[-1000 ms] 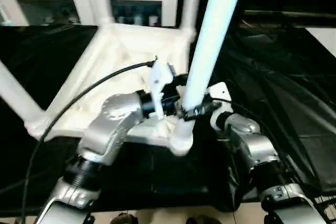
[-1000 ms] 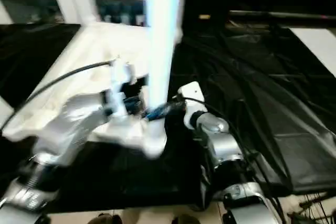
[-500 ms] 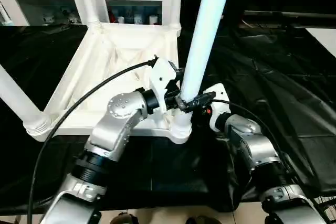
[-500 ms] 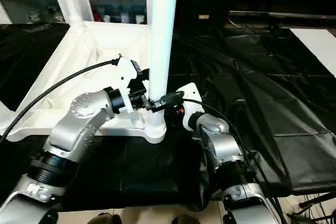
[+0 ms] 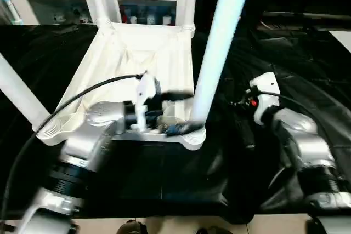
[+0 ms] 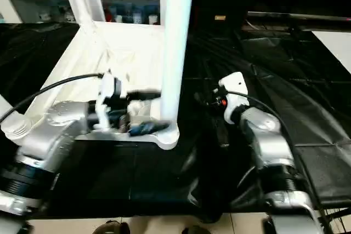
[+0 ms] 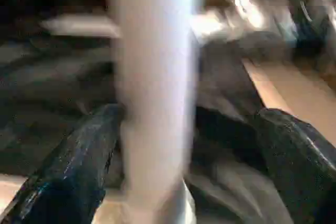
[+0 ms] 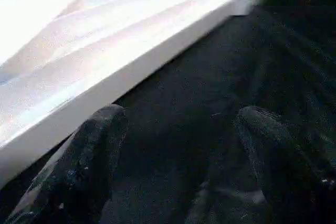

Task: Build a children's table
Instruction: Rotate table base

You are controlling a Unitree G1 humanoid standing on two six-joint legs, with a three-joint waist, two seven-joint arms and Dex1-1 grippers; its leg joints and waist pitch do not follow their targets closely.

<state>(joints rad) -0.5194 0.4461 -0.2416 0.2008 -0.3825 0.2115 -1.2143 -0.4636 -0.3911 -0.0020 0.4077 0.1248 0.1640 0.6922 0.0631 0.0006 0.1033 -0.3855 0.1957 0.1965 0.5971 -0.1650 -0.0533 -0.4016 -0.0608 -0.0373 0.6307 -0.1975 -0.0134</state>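
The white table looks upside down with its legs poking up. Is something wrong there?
Nothing looks wrong. The tabletop lies underside up on the black cloth with legs standing in its corner sockets. The near leg leans slightly; whether it is seated fully cannot be told.

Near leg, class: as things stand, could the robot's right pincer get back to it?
Probably yes. The right pincer is open and apart from the near leg, with only black cloth between them. The left pincer is at the leg's base on the other side, so it shouldn't block.
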